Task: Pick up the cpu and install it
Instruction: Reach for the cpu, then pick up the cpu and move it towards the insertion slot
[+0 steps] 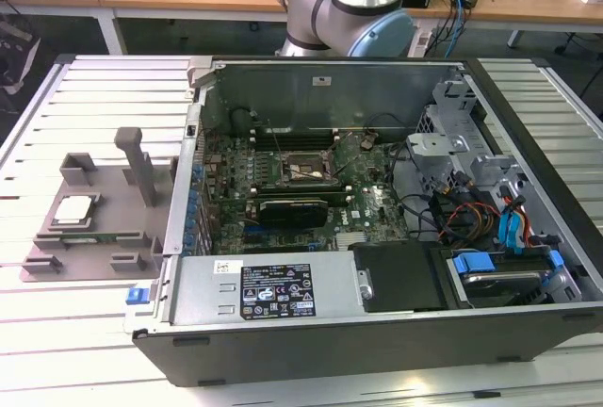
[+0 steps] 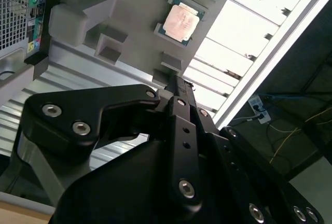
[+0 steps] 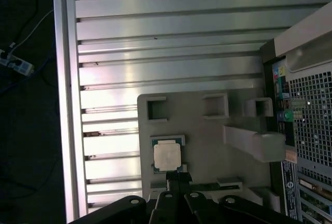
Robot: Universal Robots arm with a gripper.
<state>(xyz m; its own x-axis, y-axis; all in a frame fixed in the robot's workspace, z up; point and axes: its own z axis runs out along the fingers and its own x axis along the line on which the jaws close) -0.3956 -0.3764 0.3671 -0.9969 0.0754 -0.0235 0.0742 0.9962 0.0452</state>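
One cpu [image 3: 167,156] lies on the grey fixture [image 3: 207,146].

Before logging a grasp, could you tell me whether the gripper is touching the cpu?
Apart. The second wrist view shows grey holder between the gripper and the cpu.

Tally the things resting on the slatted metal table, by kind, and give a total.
cpu: 1
grey holder tray: 1
open computer case: 1
memory module: 1
Total: 4
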